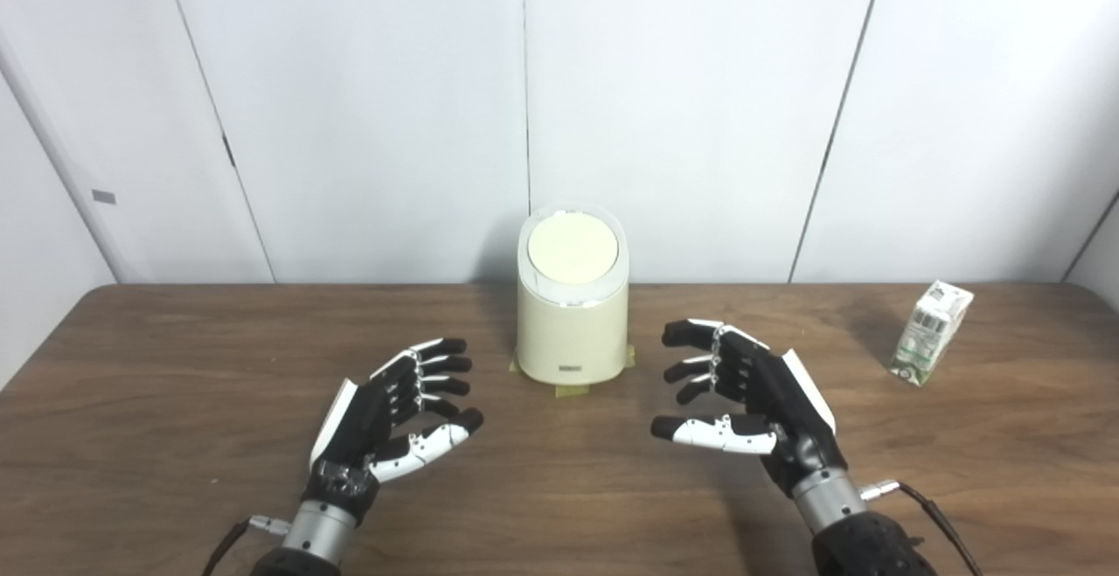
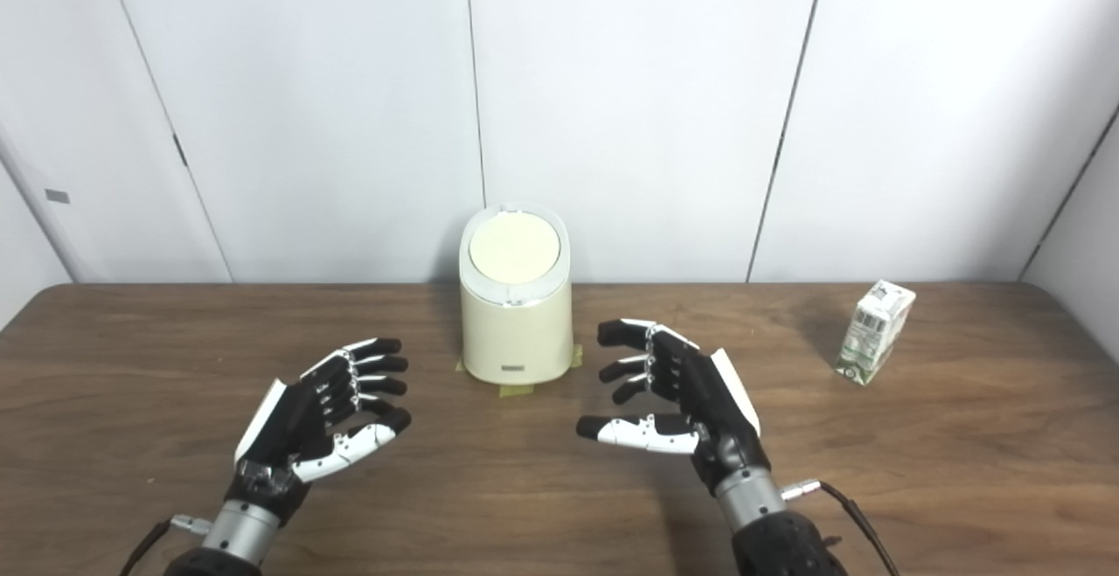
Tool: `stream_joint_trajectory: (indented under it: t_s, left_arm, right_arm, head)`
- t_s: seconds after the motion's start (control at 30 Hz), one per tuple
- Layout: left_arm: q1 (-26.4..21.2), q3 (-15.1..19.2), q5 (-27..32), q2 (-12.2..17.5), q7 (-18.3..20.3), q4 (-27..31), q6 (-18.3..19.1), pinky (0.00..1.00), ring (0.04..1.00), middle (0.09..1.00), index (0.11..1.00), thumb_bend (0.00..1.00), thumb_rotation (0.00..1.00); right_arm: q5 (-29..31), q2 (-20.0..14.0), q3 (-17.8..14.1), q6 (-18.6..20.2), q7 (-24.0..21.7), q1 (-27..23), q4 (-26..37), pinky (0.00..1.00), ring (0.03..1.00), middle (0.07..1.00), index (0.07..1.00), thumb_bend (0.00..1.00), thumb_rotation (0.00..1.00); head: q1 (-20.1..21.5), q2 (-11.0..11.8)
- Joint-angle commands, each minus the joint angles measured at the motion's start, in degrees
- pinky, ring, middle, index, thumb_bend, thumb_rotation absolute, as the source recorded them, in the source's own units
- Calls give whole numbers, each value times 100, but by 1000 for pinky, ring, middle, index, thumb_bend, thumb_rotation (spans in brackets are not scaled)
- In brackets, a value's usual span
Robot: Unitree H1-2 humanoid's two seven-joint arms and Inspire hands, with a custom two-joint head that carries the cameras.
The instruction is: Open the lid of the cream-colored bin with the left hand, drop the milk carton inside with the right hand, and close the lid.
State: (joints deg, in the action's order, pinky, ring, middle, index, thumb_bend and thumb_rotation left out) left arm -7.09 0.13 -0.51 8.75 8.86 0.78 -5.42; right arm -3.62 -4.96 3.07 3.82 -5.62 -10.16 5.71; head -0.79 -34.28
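While both arms enter from the bottom edge, the scene reads as follows.

Left hand (image 1: 398,414): lower left of centre, palm turned inward, fingers spread and slightly curled, holding nothing, above the table.

Right hand (image 1: 752,405): lower right of centre, palm facing the left hand, fingers apart, thumb stretched toward the middle, holding nothing.

Space between the hands: bare wood, with the bin just beyond it.

Cream-colored bin (image 1: 573,331): centre of the frame, upright near the table's far edge, apart from both hands.

Lid (image 1: 573,249): round, pale, closed and tilted toward the camera inside a lighter rim.

Tape (image 1: 573,390): yellowish strips showing at the bin's base.

Milk carton (image 1: 932,331): right side of the frame, standing at a slight lean, well apart from the right hand and the bin.

Table (image 1: 175,366): dark brown wood filling the lower half.

Wall (image 1: 367,104): white panels across the upper half.
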Motion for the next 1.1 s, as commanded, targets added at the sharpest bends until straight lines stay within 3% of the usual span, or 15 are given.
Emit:
stream_joint_trajectory:
  t_s: [0.0,0.43,0.5,0.73,0.93,1.07]
  left_arm:
    - [-227,4,4,19,-47,107,-188,577,677,742,774,662,187]
    - [-222,8,-2,11,-61,139,-151,581,678,743,776,664,196]
    - [-219,5,-7,9,-63,126,-163,578,675,742,775,663,193]
    - [-150,-36,-72,-25,-93,-16,-302,601,686,742,776,655,166]
    - [-177,-4,-12,-55,-112,-276,-552,585,674,739,774,655,168]
    - [-199,100,-185,-220,-443,-195,-567,618,736,776,794,705,221]
  right_arm:
    - [23,-5,-6,-253,14,-202,170,460,590,729,686,661,111]
    - [71,4,-16,-254,-4,-196,170,459,588,727,683,663,115]
    - [59,0,-10,-268,-3,-185,163,458,587,729,685,658,107]
    - [117,12,18,-495,-27,-93,-11,462,590,732,695,647,110]
    - [39,30,51,-675,28,-114,-196,456,590,733,691,637,59]
    - [51,45,32,-724,40,-158,-263,460,592,727,689,637,46]
  head:
    - [-4,0]
    - [-32,3]
    - [-41,56]
    - [-94,583]
    - [-93,740]
    - [-78,778]
